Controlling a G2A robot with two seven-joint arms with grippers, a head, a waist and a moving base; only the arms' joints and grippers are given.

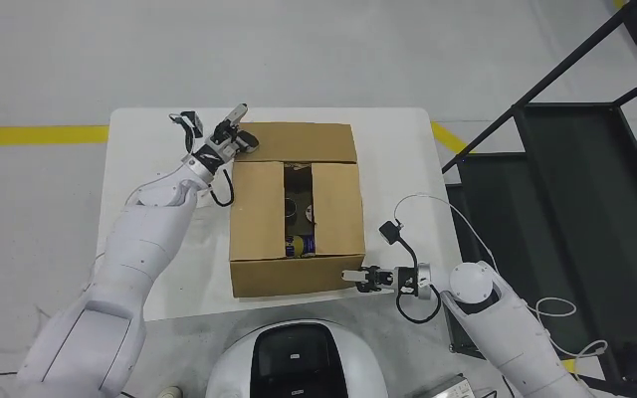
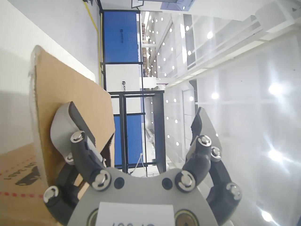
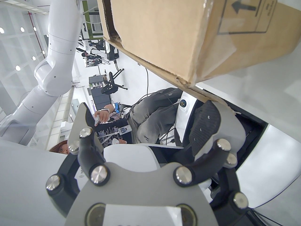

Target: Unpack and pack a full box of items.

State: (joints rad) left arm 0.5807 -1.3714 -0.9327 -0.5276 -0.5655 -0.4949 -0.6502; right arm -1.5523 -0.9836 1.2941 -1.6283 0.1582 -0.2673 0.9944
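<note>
**Two grippers released, both at box corners**

I'm holding my left gripper [image 1: 242,127] at the far left corner of the cardboard box [image 1: 338,214], jaws spread wide and gripping nothing. Its flat black pad [image 2: 77,121] is lying against a box flap [image 2: 70,83] of plain brown corrugated board with a frayed edge. The other finger is hanging in free air.

I'm holding my right gripper [image 1: 353,279] at the near right corner, also released and empty. Its dimpled pad [image 3: 204,123] is sitting right at the box's lower corner edge; I can't tell whether it's touching.

The box is sitting mid-way across the smooth white table [image 1: 398,159]. It's rectangular, and its two long top flaps are lying nearly flat with a narrow gap between them. Items [image 1: 299,239] are showing through the gap: dark, rounded can-like tops, too small to tell further.
</note>
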